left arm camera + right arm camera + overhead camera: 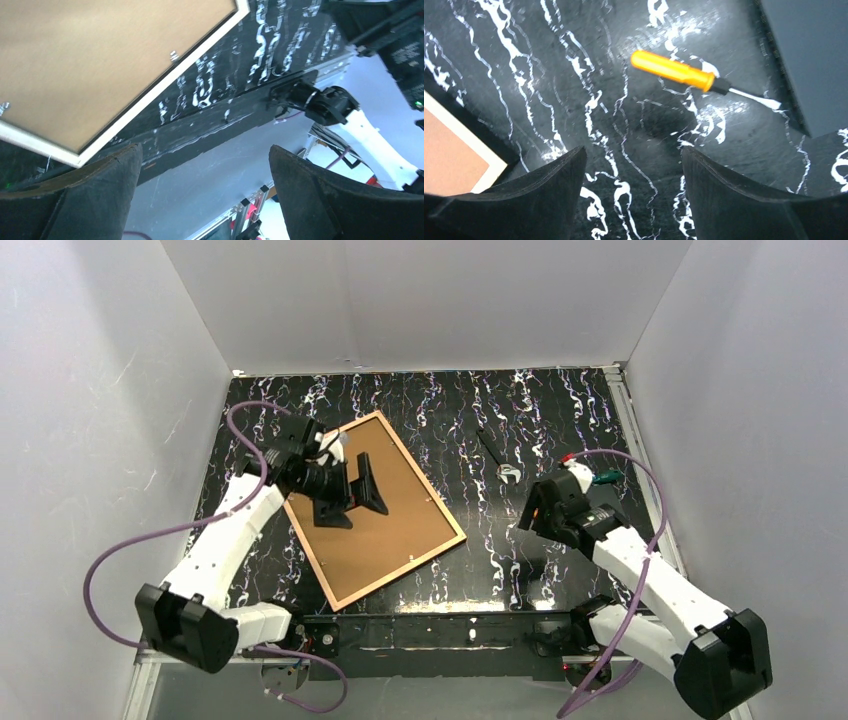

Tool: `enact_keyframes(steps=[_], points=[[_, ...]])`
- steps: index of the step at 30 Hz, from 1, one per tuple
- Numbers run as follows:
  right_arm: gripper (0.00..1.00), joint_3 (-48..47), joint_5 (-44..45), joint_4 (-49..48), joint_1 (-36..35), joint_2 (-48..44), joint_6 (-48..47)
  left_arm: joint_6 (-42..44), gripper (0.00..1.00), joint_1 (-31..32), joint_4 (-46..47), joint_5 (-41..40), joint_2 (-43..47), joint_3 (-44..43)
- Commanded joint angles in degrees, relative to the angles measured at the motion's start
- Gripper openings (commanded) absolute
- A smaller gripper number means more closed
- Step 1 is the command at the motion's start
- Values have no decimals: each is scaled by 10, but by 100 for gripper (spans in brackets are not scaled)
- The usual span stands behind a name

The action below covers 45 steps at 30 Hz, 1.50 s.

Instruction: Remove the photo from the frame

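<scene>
White walls box in a black marbled table [560, 410]. On its left half the photo [400, 525] lies face down and askew, brown fibreboard back up with a pale border around it. The right wrist view shows a narrow black band of the frame [476, 125] just outside that border. The left gripper [352, 498] hangs over the board, fingers spread wide and empty. The right gripper [634, 195] is also spread and empty above bare table, near an orange-handled screwdriver [672, 70]. A wrench [497, 455] lies farther back
</scene>
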State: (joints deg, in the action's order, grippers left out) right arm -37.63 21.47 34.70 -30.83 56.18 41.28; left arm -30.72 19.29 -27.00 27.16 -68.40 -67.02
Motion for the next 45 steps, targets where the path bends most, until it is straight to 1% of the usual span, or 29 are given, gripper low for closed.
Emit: enact_keyframes(steps=[1, 3, 5, 6, 9, 13, 16, 20, 27, 28, 30, 31, 33, 36, 37, 38, 41, 45], points=[[78, -20, -44, -5, 75, 3, -75, 29, 98, 16, -24, 78, -55, -60], [78, -39, -104, -21, 122, 32, -119, 36, 98, 19, -17, 82, -73, -66], [78, -57, -142, -31, 150, 75, -155, 53, 98, 21, -16, 90, -85, -66], [78, -69, -158, -29, 157, 95, -172, 64, 98, 21, -18, 90, -88, -63], [80, -92, -164, -33, 164, 147, -220, 91, 98, 24, -21, 59, -78, -39], [80, -109, -229, -49, 203, 199, -266, 101, 98, 25, 10, 41, -64, 7], [78, -123, -218, -44, 205, 234, -292, 97, 98, 25, 15, 60, -63, 18], [73, -133, -225, -39, 205, 276, -310, 84, 98, 25, 36, 74, -49, 37], [67, -125, -218, -41, 201, 284, -291, 77, 98, 25, 43, 84, -42, 42], [66, -124, -204, -44, 201, 284, -287, 76, 98, 25, 44, 86, -42, 43], [59, -129, -189, -40, 199, 291, -278, 75, 98, 25, 46, 86, -43, 44], [53, -133, -188, -38, 196, 294, -273, 75, 98, 25, 46, 85, -43, 44], [45, -139, -193, -38, 187, 301, -264, 75, 98, 25, 46, 86, -44, 45], [23, -152, -207, -43, 168, 312, -234, 74, 98, 25, 48, 91, -48, 46], [8, -158, -206, -44, 159, 317, -223, 73, 98, 25, 49, 95, -49, 46], [1, -163, -196, -45, 148, 320, -206, 72, 98, 25, 52, 99, -50, 47], [1, -169, -156, -51, 108, 304, -159, 73, 98, 26, 62, 105, -54, 52], [1, -151, -169, -95, 76, 248, -106, 71, 98, 29, 77, 126, -62, 57]])
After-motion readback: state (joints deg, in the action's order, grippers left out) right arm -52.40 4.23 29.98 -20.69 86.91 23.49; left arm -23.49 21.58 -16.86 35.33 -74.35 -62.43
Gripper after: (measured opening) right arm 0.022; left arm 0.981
